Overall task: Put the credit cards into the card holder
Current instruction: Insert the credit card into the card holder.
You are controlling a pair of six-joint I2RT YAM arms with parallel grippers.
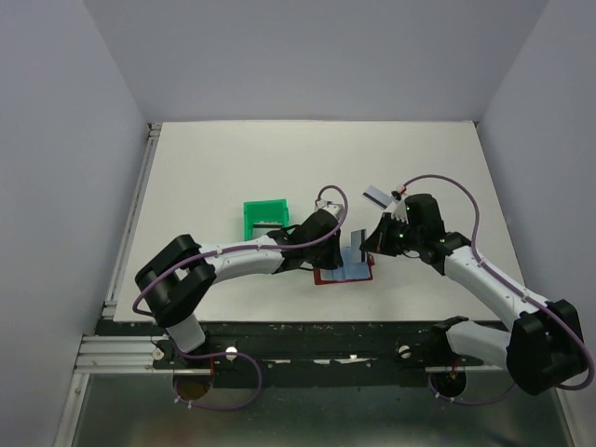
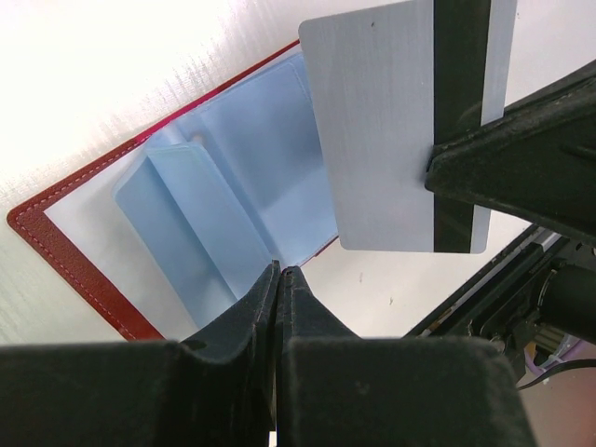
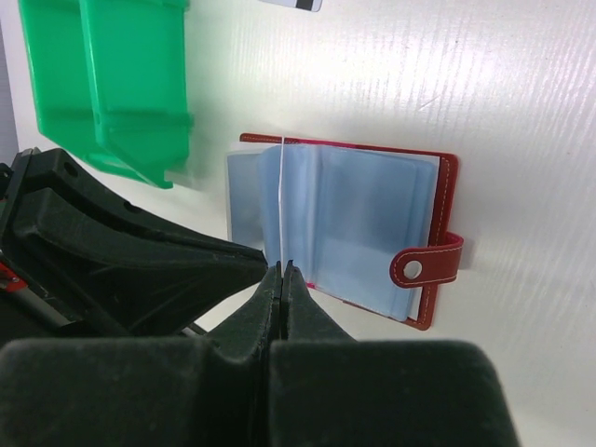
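Table (image 1: 205, 168) is white, with both arms reaching to its middle; tray (image 1: 264, 216), green, sits just beyond and to the left of the left gripper (image 2: 277, 277); holder (image 3: 372, 214) lies open and flat directly beneath both grippers, red cover down and pale blue sleeves up; its snap strap (image 3: 426, 265) sticks out on the side to the right of the right gripper (image 3: 281, 272); left gripper is clenched, fingertips pressed together on the edge of one blue sleeve, apparently pinching it; right gripper is clamped tight on a card (image 2: 382, 130), gripping it at the dark stripe along one edge; that card stands on edge over the open holder, just to the right of the left fingertips, its lower edge close to the sleeves, though whether it touches them I cannot tell; second card (image 1: 377, 196) lies flat on the table just beyond the right gripper, apart from the holder.
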